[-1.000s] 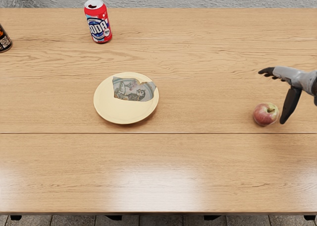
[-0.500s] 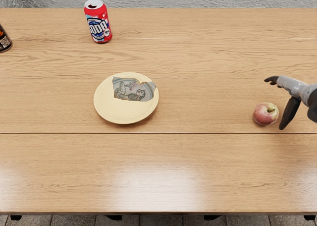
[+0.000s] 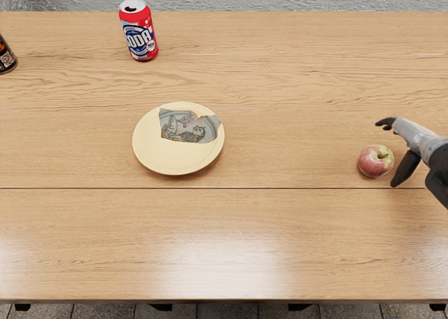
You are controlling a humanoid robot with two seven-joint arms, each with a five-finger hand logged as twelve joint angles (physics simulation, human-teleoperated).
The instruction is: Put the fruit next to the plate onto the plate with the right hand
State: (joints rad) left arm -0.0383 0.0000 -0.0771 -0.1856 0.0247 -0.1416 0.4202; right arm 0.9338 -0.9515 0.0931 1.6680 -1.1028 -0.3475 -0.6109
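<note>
The right hand (image 3: pixel 418 138) was open, fingers spread and holding nothing, just beside the apple (image 3: pixel 376 161). The apple sat on the tabletop (image 3: pixel 280 221), well apart from the plate (image 3: pixel 168 158), toward the right edge.

Right hand (image 3: pixel 414 133), grey metal palm, black fingers (image 3: pixel 404 169), dark forearm (image 3: pixel 440 176)

"SODA" on red-and-blue can (image 3: pixel 138 29); bottle (image 3: pixel 5 54) label illegible
</note>
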